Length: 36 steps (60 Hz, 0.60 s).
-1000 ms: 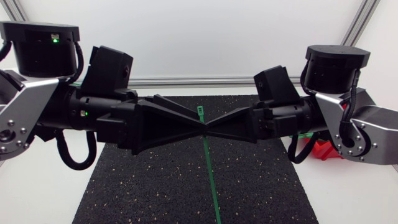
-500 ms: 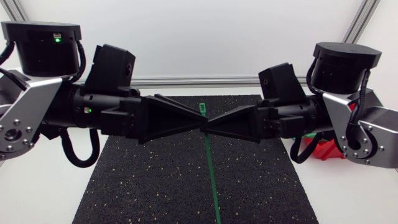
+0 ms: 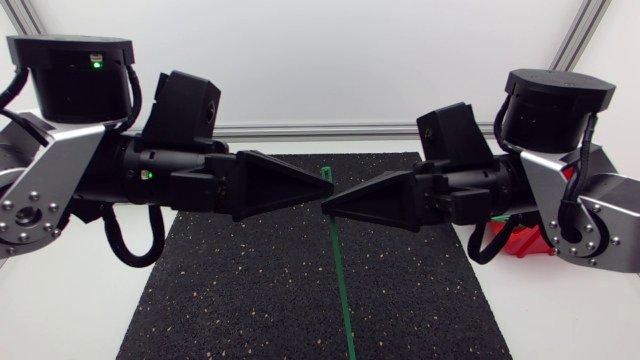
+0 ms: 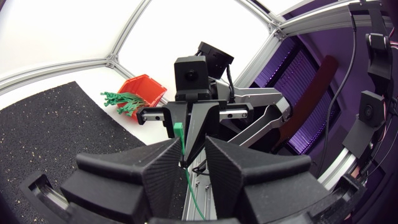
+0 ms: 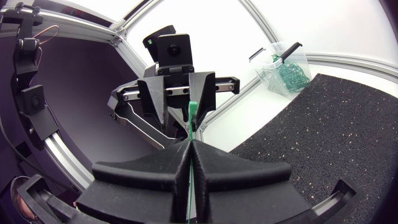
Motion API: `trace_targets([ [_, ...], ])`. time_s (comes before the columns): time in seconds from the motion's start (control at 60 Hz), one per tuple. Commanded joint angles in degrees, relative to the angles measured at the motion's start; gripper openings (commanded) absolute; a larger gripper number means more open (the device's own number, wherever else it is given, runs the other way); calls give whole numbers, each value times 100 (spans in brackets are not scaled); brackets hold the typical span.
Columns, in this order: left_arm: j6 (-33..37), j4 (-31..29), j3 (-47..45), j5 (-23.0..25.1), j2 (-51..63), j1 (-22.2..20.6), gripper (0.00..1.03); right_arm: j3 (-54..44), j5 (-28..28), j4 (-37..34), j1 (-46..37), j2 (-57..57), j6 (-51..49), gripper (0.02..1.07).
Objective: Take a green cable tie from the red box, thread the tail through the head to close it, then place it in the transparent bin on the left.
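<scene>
Two tools [image 3: 318, 192] [image 3: 328, 207], one red box [image 3: 517, 241], one bin [image 5: 284, 70]

Right tool [image 3: 326, 206] pinches green tie [image 3: 339, 265] (left tool [image 3: 318, 189] beside).

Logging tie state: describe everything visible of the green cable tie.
The green cable tie is a thin plastic-looking strip, not looped, hanging near upright over the black mat. The right gripper is shut on it just under its square head; the tail hangs free. The left gripper stands open around it.
</scene>
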Motion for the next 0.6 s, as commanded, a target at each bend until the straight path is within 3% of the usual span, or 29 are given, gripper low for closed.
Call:
trace_targets([
  [0.0, -146, 86, -59, -24, 105, -84, 25, -115, 44, 87, 39, -110, 76, 8],
  [0.367, -138, 86, -111, -129, 96, -136, 24, -176, 105, 87, 39, -198, 85, 8],
  [0.583, -146, 86, -129, -173, 87, -136, 5, -185, 123, 87, 39, -233, 85, 8],
])
